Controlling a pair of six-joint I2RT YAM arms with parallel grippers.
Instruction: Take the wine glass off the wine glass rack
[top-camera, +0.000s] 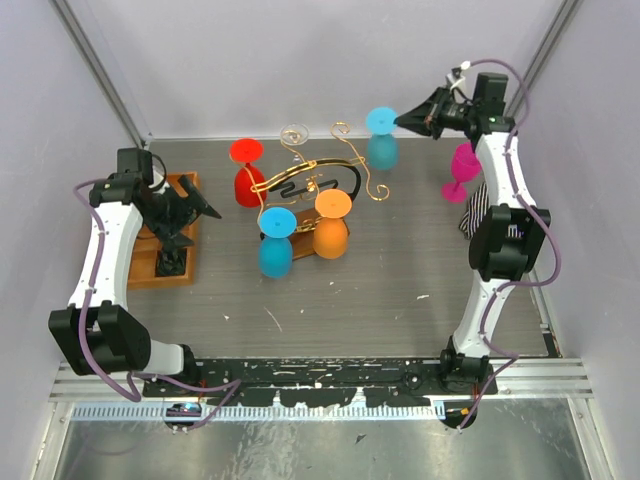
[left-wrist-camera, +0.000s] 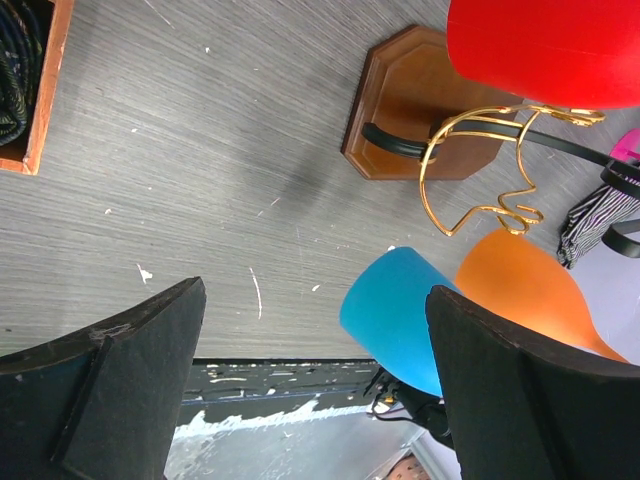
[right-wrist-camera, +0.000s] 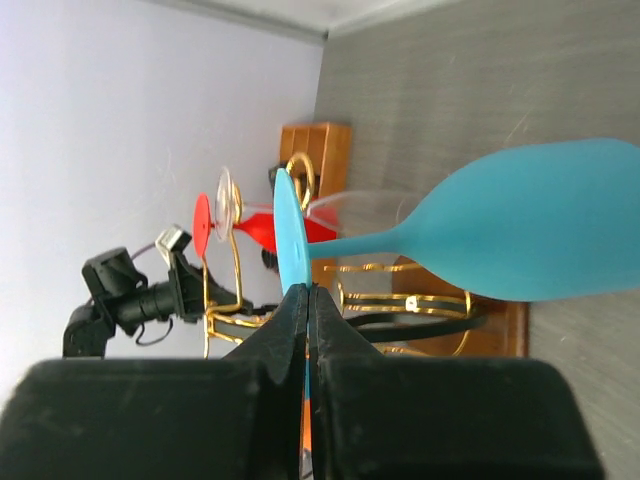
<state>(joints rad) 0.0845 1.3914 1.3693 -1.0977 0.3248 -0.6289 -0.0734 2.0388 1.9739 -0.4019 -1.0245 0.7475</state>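
Observation:
The wine glass rack (top-camera: 312, 181), a gold wire stand with a black bar on a brown base, stands mid-table; it also shows in the left wrist view (left-wrist-camera: 400, 110) and the right wrist view (right-wrist-camera: 430, 300). Red (top-camera: 246, 172), clear (top-camera: 294, 135), blue (top-camera: 275, 242) and orange (top-camera: 331, 226) glasses hang on it upside down. My right gripper (top-camera: 412, 119) is shut on the foot (right-wrist-camera: 288, 235) of a cyan wine glass (top-camera: 381, 138), held foot up, clear of the rack at its far right. My left gripper (top-camera: 192, 214) is open and empty, over the left tray.
An orange-brown compartment tray (top-camera: 178, 268) lies at the left under the left gripper. A pink glass (top-camera: 462, 168) stands upright at the right beside a striped cloth (top-camera: 477, 206). Walls close the back and both sides.

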